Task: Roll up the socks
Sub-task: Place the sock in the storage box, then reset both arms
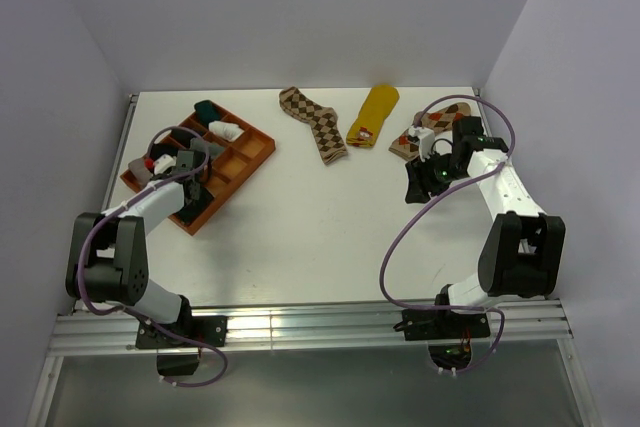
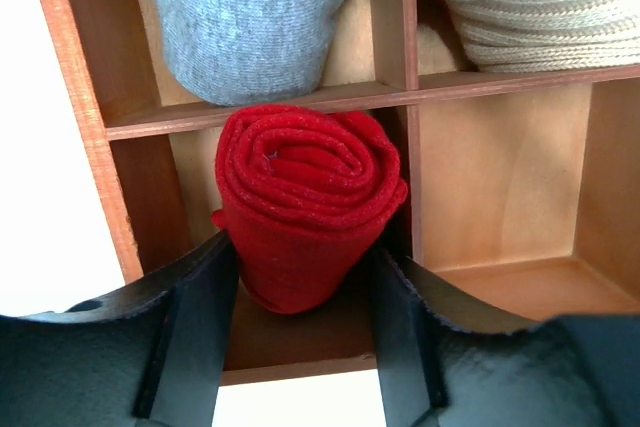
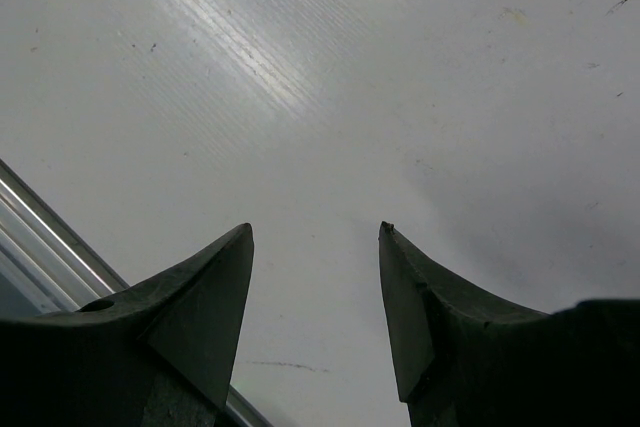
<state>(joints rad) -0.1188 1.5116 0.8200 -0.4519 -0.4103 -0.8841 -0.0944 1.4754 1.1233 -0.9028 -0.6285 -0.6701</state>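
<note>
Red sock point(image 2: 305, 197), a tight spiral roll, sits between the left gripper's point(image 2: 305, 252) fingers; grip unclear. Right gripper point(image 3: 315, 227) gapes above the white table point(image 3: 320, 67), pale walls point(image 1: 300, 7) around.

Nothing to read here: no lettering, labels, brand marks or numbers in any view. The mustard yellow fabric sock point(image 1: 377, 110) lying flat on the white worktop point(image 1: 300, 217) carries a small red-and-white mark near one end, too small to make out.
</note>
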